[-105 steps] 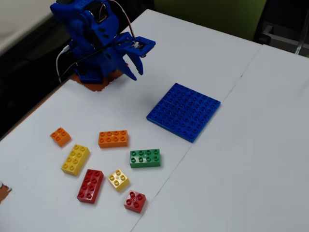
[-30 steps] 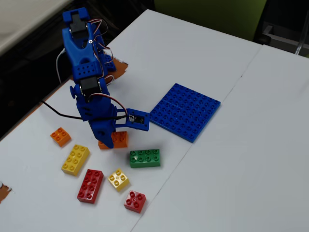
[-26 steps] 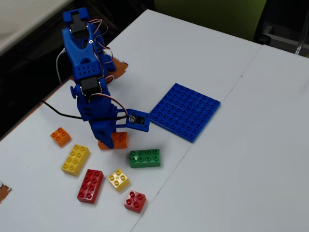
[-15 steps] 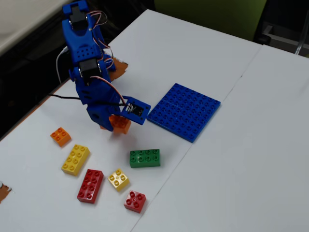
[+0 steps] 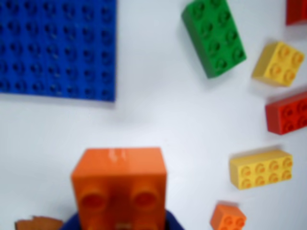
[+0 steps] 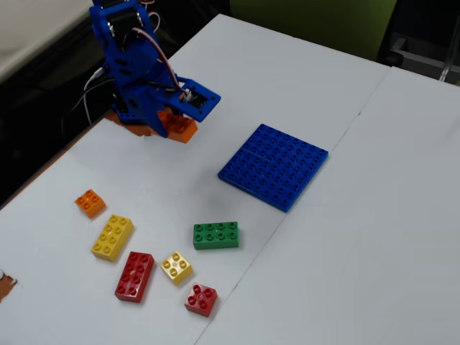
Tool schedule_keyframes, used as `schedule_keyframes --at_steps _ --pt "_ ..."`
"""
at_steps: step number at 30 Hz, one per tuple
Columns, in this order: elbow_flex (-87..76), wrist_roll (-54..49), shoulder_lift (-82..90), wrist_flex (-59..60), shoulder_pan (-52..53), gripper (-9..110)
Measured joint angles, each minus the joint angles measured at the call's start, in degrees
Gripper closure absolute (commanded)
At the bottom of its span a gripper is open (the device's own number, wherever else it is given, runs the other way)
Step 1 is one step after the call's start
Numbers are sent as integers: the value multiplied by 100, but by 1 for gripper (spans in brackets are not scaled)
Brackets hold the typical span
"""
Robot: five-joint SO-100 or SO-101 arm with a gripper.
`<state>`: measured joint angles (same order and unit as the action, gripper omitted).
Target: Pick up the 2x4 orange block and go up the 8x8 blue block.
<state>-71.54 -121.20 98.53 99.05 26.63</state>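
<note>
My gripper [image 6: 181,123] is shut on the 2x4 orange block [image 6: 180,128] and holds it above the white table, apart from and to the left of the 8x8 blue block [image 6: 273,165] in the fixed view. In the wrist view the orange block [image 5: 120,184] fills the bottom centre, end-on, with two studs showing. Blue parts of my gripper [image 5: 122,225] flank it at the bottom edge. The blue plate [image 5: 57,48] lies flat at the top left and nothing stands on it.
Loose bricks lie on the table: green 2x4 [image 6: 215,235] [image 5: 214,36], small yellow [image 6: 176,267] [image 5: 279,63], red 2x4 [image 6: 134,276] [image 5: 288,112], yellow 2x4 [image 6: 112,237] [image 5: 261,168], small orange [image 6: 90,203] [image 5: 228,218], small red [image 6: 200,300].
</note>
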Motion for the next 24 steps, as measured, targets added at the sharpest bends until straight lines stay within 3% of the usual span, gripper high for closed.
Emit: schedule_keyframes --at_steps 10,24 --pt "2083 2953 -132 18 -1740 96" --pt "3955 3498 -2487 -387 -2610 96"
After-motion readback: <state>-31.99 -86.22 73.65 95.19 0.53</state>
